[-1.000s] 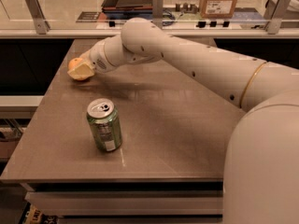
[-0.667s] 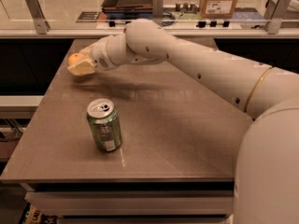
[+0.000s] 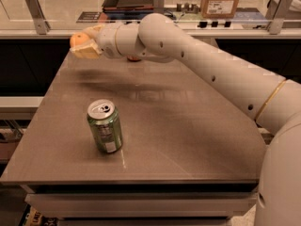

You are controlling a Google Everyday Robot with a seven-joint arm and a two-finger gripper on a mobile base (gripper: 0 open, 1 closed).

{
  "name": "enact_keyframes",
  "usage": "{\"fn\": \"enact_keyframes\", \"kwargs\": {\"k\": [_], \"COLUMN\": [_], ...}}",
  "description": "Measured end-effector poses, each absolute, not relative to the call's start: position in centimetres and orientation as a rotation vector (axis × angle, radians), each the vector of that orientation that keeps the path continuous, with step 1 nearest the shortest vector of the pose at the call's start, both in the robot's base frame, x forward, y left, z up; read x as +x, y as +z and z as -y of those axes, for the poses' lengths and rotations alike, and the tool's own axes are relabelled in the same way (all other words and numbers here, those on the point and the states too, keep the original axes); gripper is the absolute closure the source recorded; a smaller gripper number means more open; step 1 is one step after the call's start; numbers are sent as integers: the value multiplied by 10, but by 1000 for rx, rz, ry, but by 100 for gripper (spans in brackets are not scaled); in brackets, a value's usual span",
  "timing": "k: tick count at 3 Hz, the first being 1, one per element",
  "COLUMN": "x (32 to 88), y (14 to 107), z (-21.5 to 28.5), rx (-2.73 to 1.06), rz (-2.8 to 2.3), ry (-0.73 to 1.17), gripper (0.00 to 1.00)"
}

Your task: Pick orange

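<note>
One orange [image 3: 77,38] sits clamped in the closed hand [image 3: 87,47], lifted off the desk [image 3: 197,131], well behind the green can [image 3: 104,126] and a little left of it. By my read the pick is near done: hold the squeeze steady, raise straight up, no swing toward the can. Hand covers most of the fruit, so the contact is unclear. Reddish bit [image 3: 134,59] under the arm, too hidden to name.

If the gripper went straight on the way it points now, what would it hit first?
The gripper, holding the orange above the far left corner of the table, points left. The way looks free there; the metal bracket on the counter seems farther back, though depth is unclear.
</note>
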State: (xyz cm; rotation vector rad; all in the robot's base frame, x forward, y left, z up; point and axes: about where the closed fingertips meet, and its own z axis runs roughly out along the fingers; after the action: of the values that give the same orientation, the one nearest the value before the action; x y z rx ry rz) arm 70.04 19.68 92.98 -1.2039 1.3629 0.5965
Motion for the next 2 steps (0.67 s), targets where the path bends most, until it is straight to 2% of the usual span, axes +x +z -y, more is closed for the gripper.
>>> {"fn": "enact_keyframes", "kwargs": {"k": [2], "x": [679], "y": [1014], "z": [-188], "rx": [-1235], "rz": [-1369], "ry": [421], "gripper": [100]}}
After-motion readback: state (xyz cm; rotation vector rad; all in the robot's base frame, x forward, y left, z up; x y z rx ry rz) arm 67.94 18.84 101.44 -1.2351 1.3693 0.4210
